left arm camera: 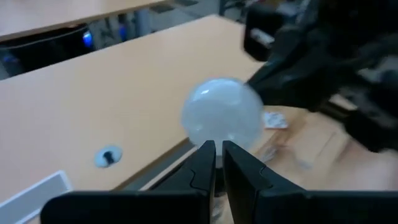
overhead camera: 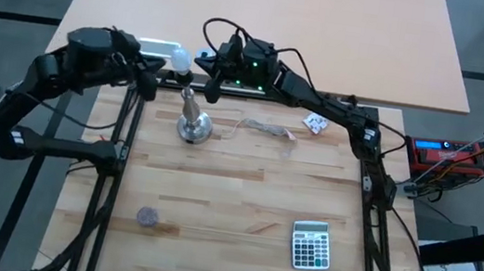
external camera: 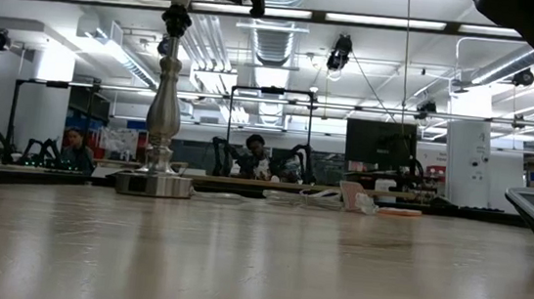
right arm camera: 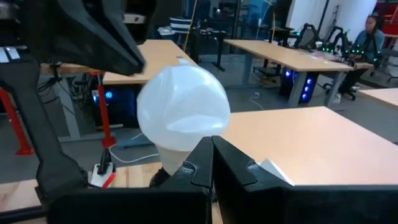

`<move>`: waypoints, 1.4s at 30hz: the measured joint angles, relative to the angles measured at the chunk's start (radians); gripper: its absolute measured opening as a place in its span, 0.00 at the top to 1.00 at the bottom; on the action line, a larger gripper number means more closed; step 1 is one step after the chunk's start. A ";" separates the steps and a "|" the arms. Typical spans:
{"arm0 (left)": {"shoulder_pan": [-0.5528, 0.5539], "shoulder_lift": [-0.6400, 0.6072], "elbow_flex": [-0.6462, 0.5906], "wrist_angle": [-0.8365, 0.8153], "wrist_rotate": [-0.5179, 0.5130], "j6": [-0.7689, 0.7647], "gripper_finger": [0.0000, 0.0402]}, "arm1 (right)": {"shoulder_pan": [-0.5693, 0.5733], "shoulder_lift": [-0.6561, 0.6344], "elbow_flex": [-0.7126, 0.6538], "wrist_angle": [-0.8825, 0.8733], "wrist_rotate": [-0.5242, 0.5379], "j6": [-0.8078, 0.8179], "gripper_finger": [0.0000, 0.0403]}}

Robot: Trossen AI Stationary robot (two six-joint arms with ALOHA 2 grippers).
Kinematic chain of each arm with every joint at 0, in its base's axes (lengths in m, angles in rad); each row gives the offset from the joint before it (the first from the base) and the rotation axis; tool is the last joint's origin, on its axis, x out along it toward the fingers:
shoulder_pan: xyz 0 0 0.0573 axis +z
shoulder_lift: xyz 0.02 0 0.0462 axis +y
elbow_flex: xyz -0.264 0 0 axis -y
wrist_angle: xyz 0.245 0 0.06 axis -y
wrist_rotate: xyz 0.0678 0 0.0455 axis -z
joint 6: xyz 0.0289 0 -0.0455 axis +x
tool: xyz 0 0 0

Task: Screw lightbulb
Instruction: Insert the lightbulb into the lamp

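Left claw (left arm camera: pixel 217 163) pressed together under lightbulb (left arm camera: pixel 222 114); right claw (right arm camera: pixel 210 163) likewise, just below it. Bulb sits atop stand (overhead camera: pixel 193 122) at table (overhead camera: pixel 241 210) far edge. Light, slick, fragile glass; grip globe gently.
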 joint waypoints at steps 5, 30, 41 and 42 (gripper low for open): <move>0.000 0.043 0.000 -0.003 -0.021 0.025 0.95 | 0.002 0.000 0.000 0.004 -0.027 -0.014 1.00; 0.000 -0.004 0.000 0.007 -0.035 -0.026 0.95 | -0.014 -0.023 0.000 -0.048 0.035 -0.038 1.00; 0.001 0.044 0.000 -0.057 -0.115 0.007 0.95 | -0.045 0.019 -0.003 0.016 -0.032 0.079 1.00; 0.000 0.053 -0.001 -0.055 -0.116 0.016 0.95 | -0.044 0.020 -0.003 0.016 -0.046 0.076 1.00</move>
